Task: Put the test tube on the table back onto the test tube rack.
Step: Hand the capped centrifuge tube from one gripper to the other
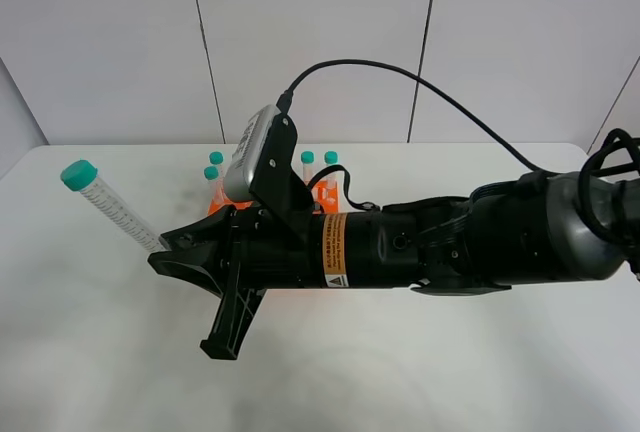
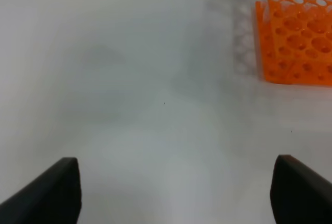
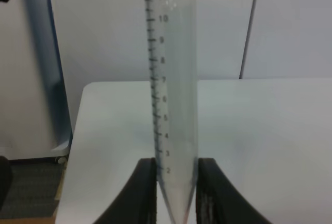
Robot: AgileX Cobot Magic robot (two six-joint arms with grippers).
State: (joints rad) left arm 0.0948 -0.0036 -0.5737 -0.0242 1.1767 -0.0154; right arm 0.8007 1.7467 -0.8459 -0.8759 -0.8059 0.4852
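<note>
One test tube point(image 1: 108, 204) is pinched near its tapered tip by the right hand point(image 1: 165, 245), held aloft just beside the test tube rack point(image 2: 295, 42). It looks like light, stiff, slick plastic and could pivot; a mid-barrel hold seems steadier. The left hand point(image 2: 176, 190) hangs spread near the rack.

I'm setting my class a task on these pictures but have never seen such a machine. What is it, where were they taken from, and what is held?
It is a robot with two arms, each ending in a gripper. One picture comes from a high camera; the other two from cameras on the wrists. The right gripper is shut on the tapered end of a teal-capped test tube. The left gripper is open over the white table, near an orange test tube rack holding more tubes.
</note>
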